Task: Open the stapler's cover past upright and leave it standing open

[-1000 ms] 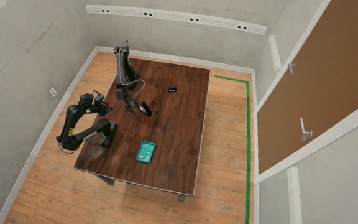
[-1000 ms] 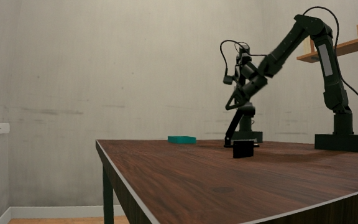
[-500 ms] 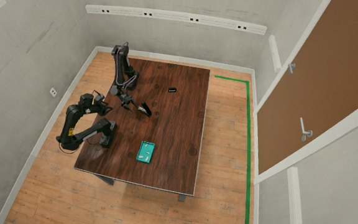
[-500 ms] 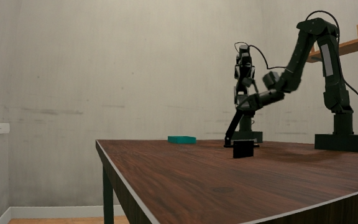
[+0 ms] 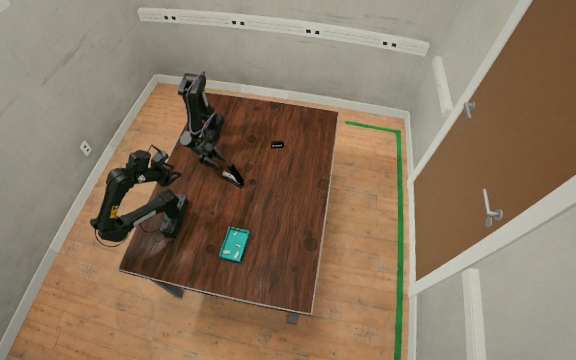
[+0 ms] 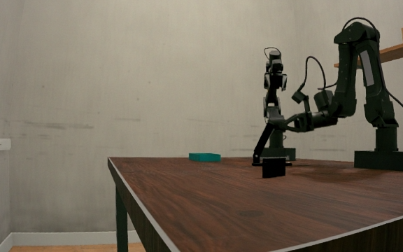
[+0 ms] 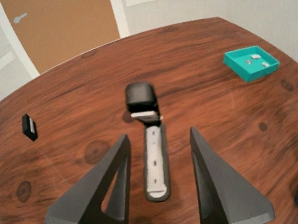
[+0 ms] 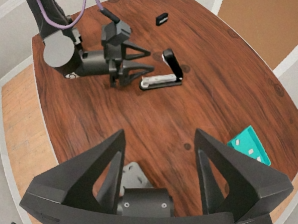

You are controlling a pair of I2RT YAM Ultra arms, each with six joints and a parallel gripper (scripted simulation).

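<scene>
The stapler stands on the table with its pale-topped base [image 5: 229,177] [image 7: 155,162] [image 8: 160,80] flat. Its black cover [image 5: 236,174] [image 6: 264,139] [image 7: 141,96] [image 8: 173,64] is raised steeply and leans back over the base, short of upright in the exterior view. My left gripper [image 5: 222,164] [image 7: 158,135] [image 8: 152,60] is open and empty, low beside the stapler, on the side of the base's free end. It points at the cover; contact cannot be told. My right gripper [image 8: 160,135] is open and empty, held high near its own arm's base, away from the stapler.
A small black block [image 5: 277,145] [image 6: 273,168] [image 7: 29,127] [image 8: 161,19] lies beyond the stapler. A teal tray [image 5: 242,236] [image 6: 204,157] [image 7: 257,74] with several small white pieces stands on the other side, towards the right arm's side of the table.
</scene>
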